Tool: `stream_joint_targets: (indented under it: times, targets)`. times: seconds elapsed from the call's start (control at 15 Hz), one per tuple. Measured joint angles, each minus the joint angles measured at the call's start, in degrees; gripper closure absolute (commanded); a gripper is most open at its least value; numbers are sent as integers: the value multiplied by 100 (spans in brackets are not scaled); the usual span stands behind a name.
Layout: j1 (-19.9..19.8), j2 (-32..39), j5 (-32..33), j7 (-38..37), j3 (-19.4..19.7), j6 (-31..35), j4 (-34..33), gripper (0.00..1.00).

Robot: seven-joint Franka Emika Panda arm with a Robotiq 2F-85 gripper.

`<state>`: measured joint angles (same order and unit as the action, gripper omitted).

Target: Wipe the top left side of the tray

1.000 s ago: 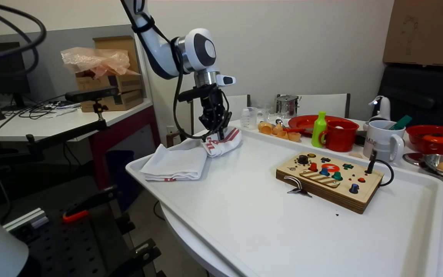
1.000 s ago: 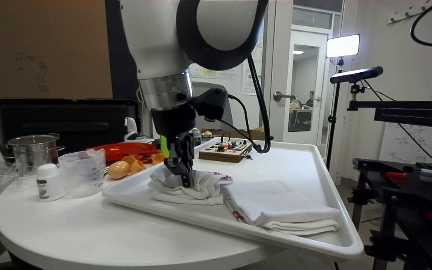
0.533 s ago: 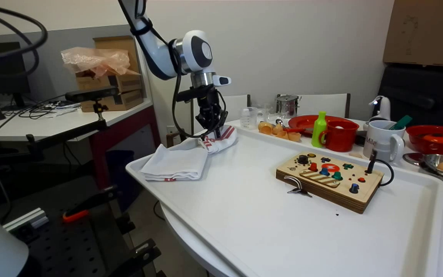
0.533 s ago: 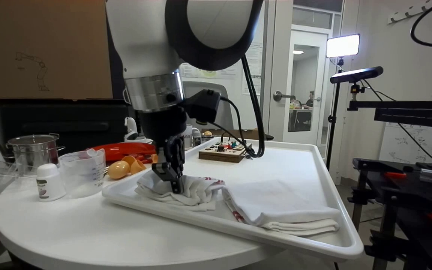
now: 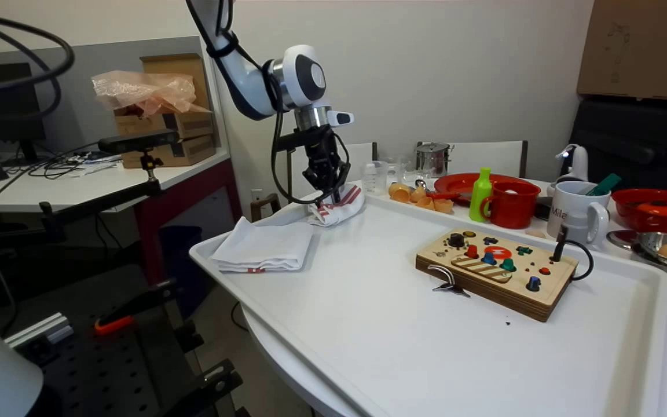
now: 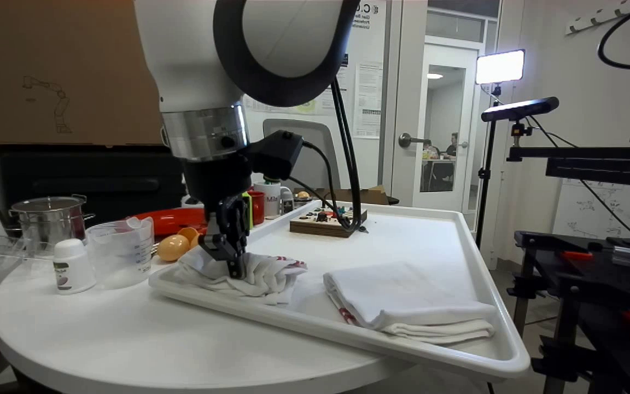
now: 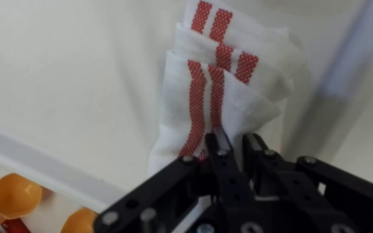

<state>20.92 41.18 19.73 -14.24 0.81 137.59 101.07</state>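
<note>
Black two-fingered gripper (image 7: pixel 235 137) and white red-striped fabric cloth (image 7: pixel 206 90) have moved together toward one corner of the large white rimmed tray (image 5: pixel 356 289) since the earlier frame. We read the gripper as clamped on the striped cloth, which lies bunched on the tray's floor near its rim. Progress, our judgement: wiping under way, not finished; the patch beneath the folded white fabric cloth (image 6: pixel 402 295), also on the tray, is probably left. We cannot tell what is clean. Tray, with round white table (image 6: pixel 184 339) beneath it: rounded corners, smooth pale floor, one small dark speck (image 5: pixel 508 323).
</note>
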Motion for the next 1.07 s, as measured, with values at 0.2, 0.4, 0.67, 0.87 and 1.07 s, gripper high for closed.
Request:
stream_joint_targets:
  times: [0.2, 0.4, 0.67, 0.87, 1.07]
  targets:
    - [-11, 89, 24, 0, 116, -27, -105, 97]
    - [-59, 112, 84, 0, 328, -95, -116, 97]
    - [-228, 151, 200, -2, 624, -190, -117, 97]
    - [-403, 188, 235, -4, 781, -212, -121, 97]
    - [-575, 212, 236, -5, 850, -234, -134, 97]
